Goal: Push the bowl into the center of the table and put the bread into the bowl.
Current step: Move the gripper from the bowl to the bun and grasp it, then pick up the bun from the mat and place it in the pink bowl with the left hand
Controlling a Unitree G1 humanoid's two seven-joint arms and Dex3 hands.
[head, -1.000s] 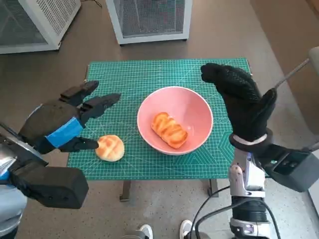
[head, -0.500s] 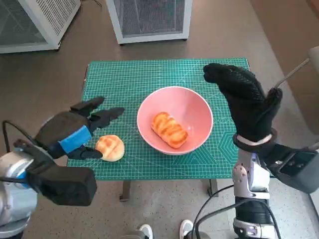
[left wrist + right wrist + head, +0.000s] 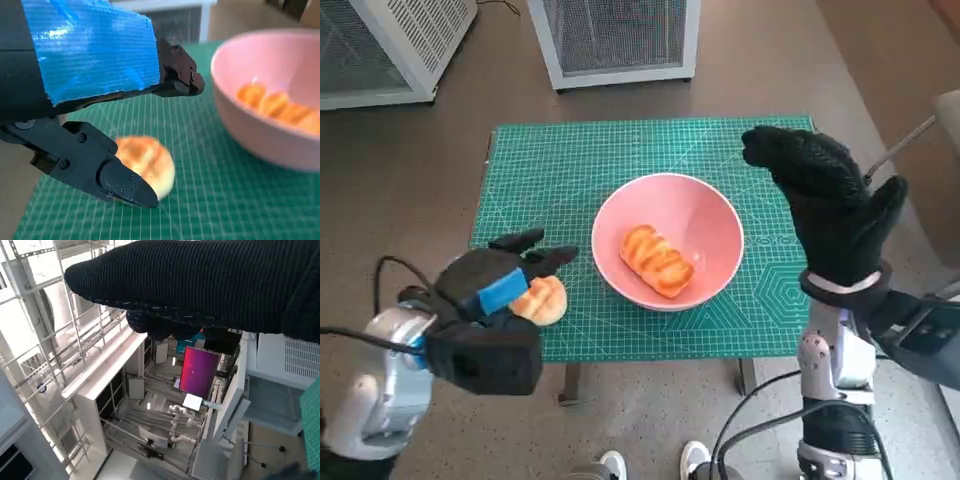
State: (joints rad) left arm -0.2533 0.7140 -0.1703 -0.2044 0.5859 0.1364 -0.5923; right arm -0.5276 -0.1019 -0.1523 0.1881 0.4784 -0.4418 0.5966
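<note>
— Where's the bread relative to the pink bowl (image 3: 667, 240)?

— One long loaf (image 3: 658, 260) lies inside the bowl, which sits near the middle of the green mat (image 3: 620, 150). A round bun (image 3: 542, 298) rests on the mat just beside the bowl, toward the near edge.

— And the hands?

— The left hand (image 3: 495, 283) hovers over the bun, fingers (image 3: 120, 181) spread, gripping nothing. The right hand (image 3: 825, 205) is raised on the bowl's other side, fingers apart, empty.
</note>
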